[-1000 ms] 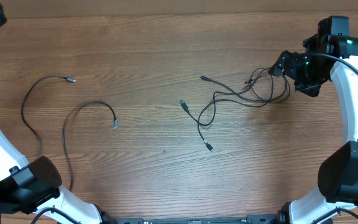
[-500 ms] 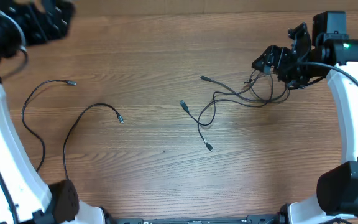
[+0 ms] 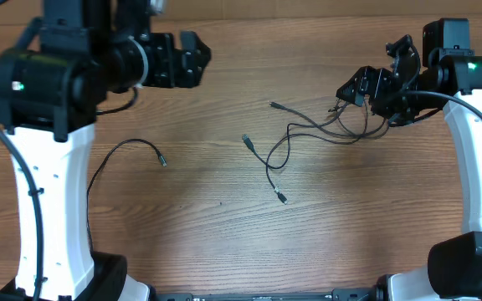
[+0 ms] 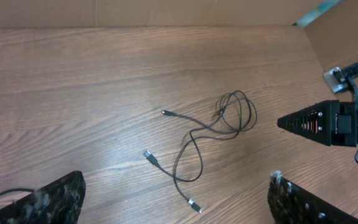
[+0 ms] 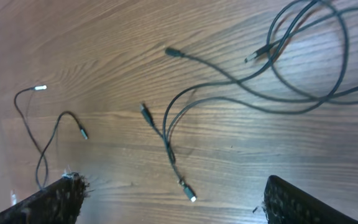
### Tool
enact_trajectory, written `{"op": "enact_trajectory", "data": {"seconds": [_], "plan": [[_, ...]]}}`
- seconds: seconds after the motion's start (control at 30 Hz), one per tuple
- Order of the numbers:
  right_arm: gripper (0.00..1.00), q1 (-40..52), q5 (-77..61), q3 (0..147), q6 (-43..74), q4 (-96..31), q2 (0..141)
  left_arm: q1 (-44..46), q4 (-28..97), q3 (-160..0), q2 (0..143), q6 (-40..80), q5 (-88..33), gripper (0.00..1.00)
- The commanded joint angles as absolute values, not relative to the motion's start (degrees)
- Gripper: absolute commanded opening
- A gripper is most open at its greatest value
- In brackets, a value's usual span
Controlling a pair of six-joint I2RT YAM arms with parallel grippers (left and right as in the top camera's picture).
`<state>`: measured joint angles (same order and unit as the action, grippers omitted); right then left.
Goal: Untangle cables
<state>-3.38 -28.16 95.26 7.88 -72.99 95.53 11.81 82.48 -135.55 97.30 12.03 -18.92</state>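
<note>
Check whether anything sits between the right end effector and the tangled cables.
Nothing visible does. The right end effector hangs open right by the looped end of the tangled cables, with only bare table around them. The separated cable lies far off on the left side.

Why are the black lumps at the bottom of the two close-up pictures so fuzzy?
Left wrist view: the left gripper sits too near the lens, so its fingers blur, while the tangled cables look sharp. Right wrist view: the right gripper blurs likewise, and pale glare streaks the table.
</note>
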Motion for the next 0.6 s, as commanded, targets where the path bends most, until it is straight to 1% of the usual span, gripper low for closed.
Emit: {"op": "enact_trajectory", "data": {"seconds": [0.0,0.13,0.23,0.33,0.4,0.57], "plan": [[0.9,-3.6,-30.9,96.9,9.1,-73.3,93.7,14.8,81.8,-134.6,99.5,15.5,-14.5,0.94],[0.9,-3.5,-31.7,96.9,9.1,-74.5,93.7,18.6,81.5,-134.5,103.8,15.6,-14.6,0.95],[0.9,-3.5,-31.9,96.9,9.3,-75.7,93.7,20.7,81.2,-134.5,106.9,17.8,-14.9,0.95],[0.9,-3.5,-31.9,96.9,9.3,-77.3,93.7,22.9,80.9,-134.5,109.4,18.5,-17.0,0.91],[0.9,-3.5,-31.9,96.9,9.3,-78.6,93.7,24.9,79.9,-134.5,110.4,18.8,-18.0,0.91],[0.91,-3.5,-31.9,96.9,9.3,-80.5,93.7,28.6,78.9,-134.5,110.6,22.0,-17.8,0.95]]}}
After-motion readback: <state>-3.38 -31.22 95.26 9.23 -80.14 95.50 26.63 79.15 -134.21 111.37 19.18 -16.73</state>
